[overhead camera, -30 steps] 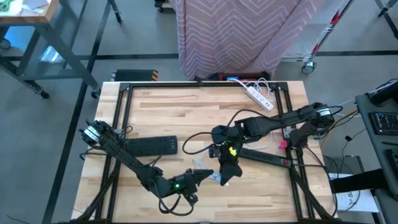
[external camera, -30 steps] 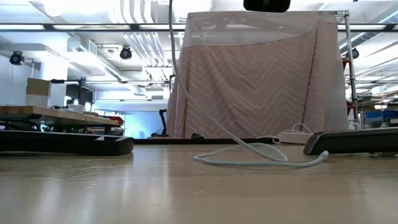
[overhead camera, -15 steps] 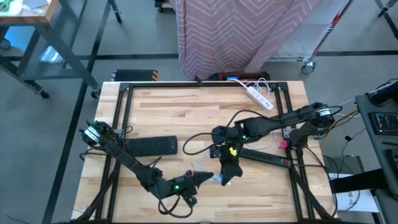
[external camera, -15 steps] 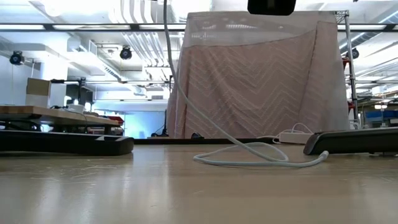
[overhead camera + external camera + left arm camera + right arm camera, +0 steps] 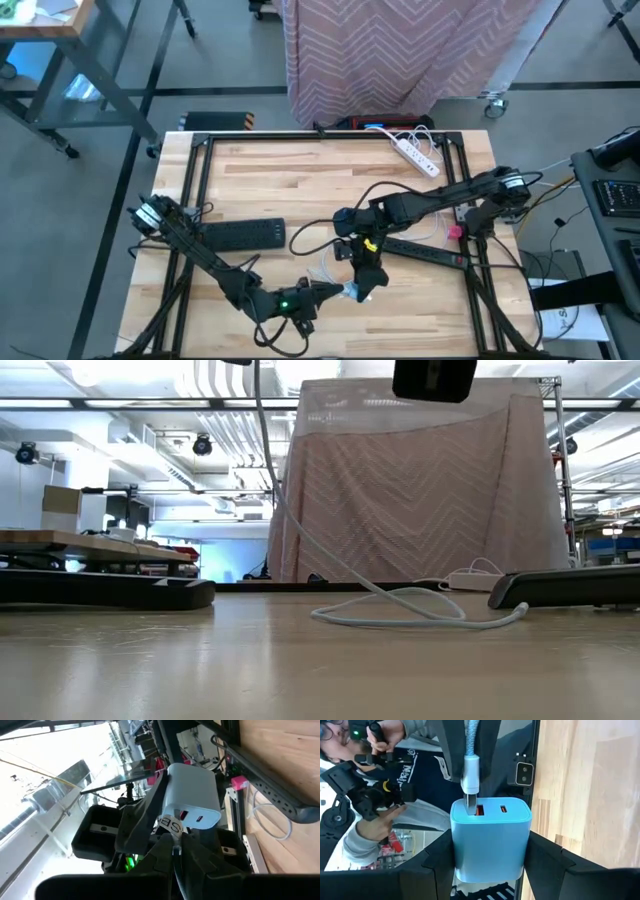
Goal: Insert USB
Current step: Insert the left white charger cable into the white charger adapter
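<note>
My right fingers (image 5: 490, 865) clasp the pale blue USB charger block (image 5: 490, 837) from both sides, held up off the bench near its front edge, ports facing my left arm. My left fingers (image 5: 175, 862), clenched on the USB plug (image 5: 471, 774) with its braided white cable (image 5: 330, 555), have moved in over the last second: the two arms sit closer together in the high view, and the cable's hanging line has swung in the low view. From the right wrist, the plug's metal tongue now sits just beside the orange-lined port, so I judge insertion not yet begun.

The butcher-block bench (image 5: 300, 190) carries a black power strip (image 5: 430, 251) and a white one (image 5: 418, 156). Behind hangs a chevron-patterned cloth (image 5: 420, 490); a person's hands (image 5: 375, 827) show beyond.
</note>
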{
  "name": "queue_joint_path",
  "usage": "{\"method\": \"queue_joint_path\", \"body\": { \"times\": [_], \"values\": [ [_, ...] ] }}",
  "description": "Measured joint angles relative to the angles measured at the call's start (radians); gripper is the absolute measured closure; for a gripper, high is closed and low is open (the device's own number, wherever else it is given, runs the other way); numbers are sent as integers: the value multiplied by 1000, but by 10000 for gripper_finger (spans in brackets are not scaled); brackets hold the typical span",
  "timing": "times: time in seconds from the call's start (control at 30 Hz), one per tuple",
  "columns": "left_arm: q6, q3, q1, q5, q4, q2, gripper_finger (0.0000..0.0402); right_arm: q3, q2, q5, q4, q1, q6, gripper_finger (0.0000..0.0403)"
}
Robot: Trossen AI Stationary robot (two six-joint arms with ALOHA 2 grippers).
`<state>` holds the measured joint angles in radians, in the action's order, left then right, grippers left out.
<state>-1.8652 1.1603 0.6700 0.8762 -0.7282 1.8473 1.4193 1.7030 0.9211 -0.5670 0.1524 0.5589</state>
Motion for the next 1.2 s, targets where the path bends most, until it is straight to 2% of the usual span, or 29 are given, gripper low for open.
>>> {"method": "queue_joint_path", "body": {
  "times": [0.43, 0.6, 0.77, 1.2],
  "values": [
    [24, 2, -1, 4, 16, -1, 393, -2, -12, -6, -11, -2, -52, 228],
    [34, 3, -7, -20, 16, -1, 393, -1, -15, 51, 0, 6, -92, 228],
    [41, 4, -7, -30, 12, 2, 393, -1, -15, 60, 7, 11, -124, 228],
    [-39, 46, -33, -4, -62, 68, 393, -1, -12, 78, -18, 17, -122, 228]
  ]
}}
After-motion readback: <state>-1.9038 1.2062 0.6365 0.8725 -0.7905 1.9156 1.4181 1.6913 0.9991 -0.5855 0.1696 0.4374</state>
